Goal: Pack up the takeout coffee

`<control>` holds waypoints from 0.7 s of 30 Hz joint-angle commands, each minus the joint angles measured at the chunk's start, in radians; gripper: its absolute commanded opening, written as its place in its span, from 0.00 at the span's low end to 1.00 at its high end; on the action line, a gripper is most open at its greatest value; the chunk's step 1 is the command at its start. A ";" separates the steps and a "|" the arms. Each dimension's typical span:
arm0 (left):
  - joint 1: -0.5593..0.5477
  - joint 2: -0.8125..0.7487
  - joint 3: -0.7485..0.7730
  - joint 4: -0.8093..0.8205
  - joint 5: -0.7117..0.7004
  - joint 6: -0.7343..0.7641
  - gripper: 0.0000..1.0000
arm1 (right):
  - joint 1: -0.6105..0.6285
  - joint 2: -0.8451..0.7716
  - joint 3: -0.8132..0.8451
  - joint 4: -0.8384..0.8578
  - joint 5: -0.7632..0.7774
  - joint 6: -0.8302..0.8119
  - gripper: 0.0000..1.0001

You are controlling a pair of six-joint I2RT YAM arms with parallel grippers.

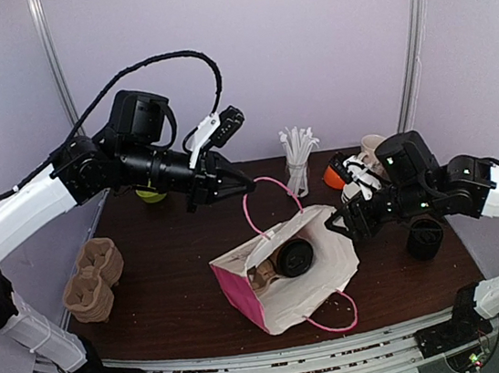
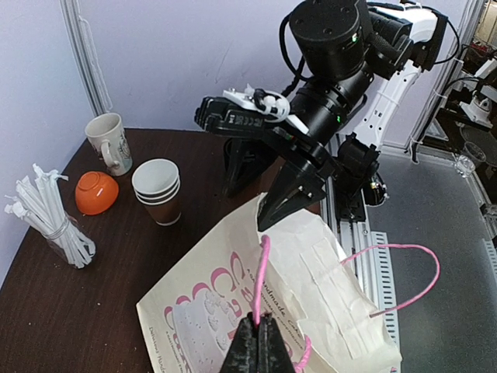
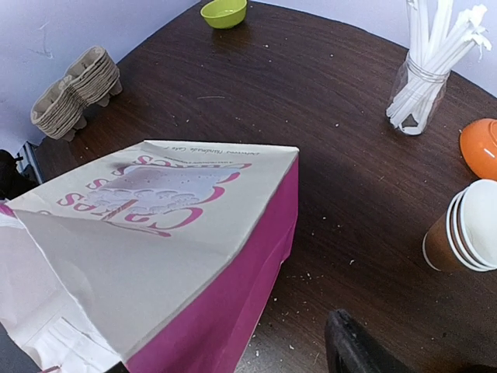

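- The takeout coffee [image 1: 294,257] is inside the paper bag [image 1: 321,278] at the middle of the surface [image 1: 174,242]; its black lid shows through the open mouth in the top view; something brown sits just beside it at 8 o'clock, and I cannot tell what it is.
- The left arm [image 1: 150,167] reaches in from 10 o'clock; the left jaws are clenched on the pink handle [image 2: 262,280] and hold that loop up above the bag.
- The right arm [image 1: 415,188] comes in from 3 o'clock; the right jaws stand parted at the bag's rim; the bag's edge seems to lie between them, not pinched; they carry nothing.
- The relation that matters: from the right jaws the coffee lies at 8 o'clock, near, just inside the mouth; from the left jaws it lies at 5 o'clock and farther off; the right arm is the nearer.
- The cup's long axis probably runs with the bag, lid toward the mouth at 2 o'clock, base toward the pink bottom at 8 o'clock; this is a judgement, since the cup's body is hidden.
- A stack of lidless cups [image 3: 466,233] stands at 1 to 2 o'clock of the bag, apart from it, on the right arm's side.
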 commanded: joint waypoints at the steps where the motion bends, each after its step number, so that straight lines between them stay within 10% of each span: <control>1: 0.005 -0.018 -0.007 0.061 0.029 -0.002 0.00 | 0.008 -0.009 -0.029 0.024 -0.021 0.001 0.60; 21: 0.005 -0.048 -0.071 0.064 0.044 0.026 0.00 | 0.017 -0.046 -0.072 0.093 -0.129 -0.021 0.56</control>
